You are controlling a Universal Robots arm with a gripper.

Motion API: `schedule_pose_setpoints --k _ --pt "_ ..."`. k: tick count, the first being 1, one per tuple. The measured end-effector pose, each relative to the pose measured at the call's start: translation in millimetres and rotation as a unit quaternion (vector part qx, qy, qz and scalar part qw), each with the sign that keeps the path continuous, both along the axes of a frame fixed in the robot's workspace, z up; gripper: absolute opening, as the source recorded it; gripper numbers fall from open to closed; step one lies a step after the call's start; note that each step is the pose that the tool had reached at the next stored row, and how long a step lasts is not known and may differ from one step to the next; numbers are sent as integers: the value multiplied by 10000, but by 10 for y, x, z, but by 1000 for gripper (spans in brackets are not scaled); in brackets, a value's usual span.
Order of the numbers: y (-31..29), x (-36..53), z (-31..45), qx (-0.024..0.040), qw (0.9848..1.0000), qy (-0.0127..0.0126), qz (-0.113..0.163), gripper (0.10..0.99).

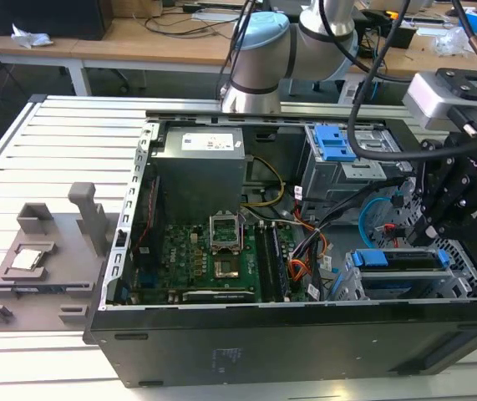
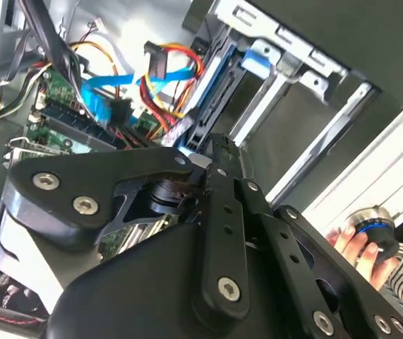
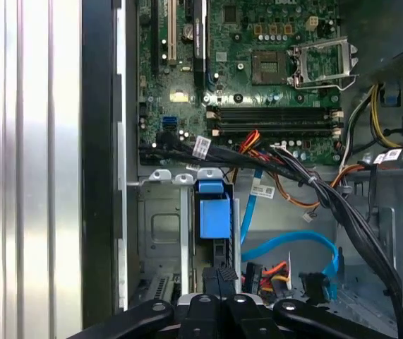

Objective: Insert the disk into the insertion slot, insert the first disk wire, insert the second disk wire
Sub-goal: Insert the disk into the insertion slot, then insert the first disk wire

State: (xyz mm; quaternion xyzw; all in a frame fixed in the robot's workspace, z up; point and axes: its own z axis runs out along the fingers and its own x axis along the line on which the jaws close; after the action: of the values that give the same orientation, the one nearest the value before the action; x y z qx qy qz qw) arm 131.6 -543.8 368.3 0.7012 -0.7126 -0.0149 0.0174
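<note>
The disk (image 1: 397, 261) lies in its blue frame (image 3: 212, 212) inside the insertion slot (image 1: 348, 282), the low silver cage (image 3: 160, 226) at the case's front corner on the exterior view's right. My gripper (image 1: 426, 230) hangs just above and behind the disk. In the first wrist view the gripper (image 3: 219, 279) looks shut, its tips close to the frame's end; I cannot see anything held. The second disk wire (image 3: 293, 244), a light blue cable (image 1: 372, 209), loops beside the slot. The first disk wire (image 3: 277, 270), a red and orange bundle, lies under that loop.
A taller grey bay with a blue latch (image 1: 336, 142) stands behind the slot. The power supply (image 1: 200, 163) and motherboard (image 1: 213, 259) take up the case's left half in the exterior view. A thick black cable bundle (image 3: 328, 198) crosses near the slot. A grey fixture (image 1: 42, 259) sits on the slatted table. A hand (image 2: 353, 244) holds a round knob.
</note>
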Motion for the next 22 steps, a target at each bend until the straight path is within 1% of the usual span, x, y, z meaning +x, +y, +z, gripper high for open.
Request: schedule_pose_setpoints --k 2,12,13,15,16,18,22 --pt "0 31 -10 0 10000 0 1 106" --pt "-1 34 -12 0 10000 0 1 106" --pt "0 12 -12 1 10000 0 1 106" --pt "0 -127 -13 4 10000 0 0 106" --pt "3 -181 -13 4 10000 -1 0 106" --pt "5 -208 -14 4 10000 -1 -1 106" --pt "5 -209 -13 4 10000 -1 0 106"
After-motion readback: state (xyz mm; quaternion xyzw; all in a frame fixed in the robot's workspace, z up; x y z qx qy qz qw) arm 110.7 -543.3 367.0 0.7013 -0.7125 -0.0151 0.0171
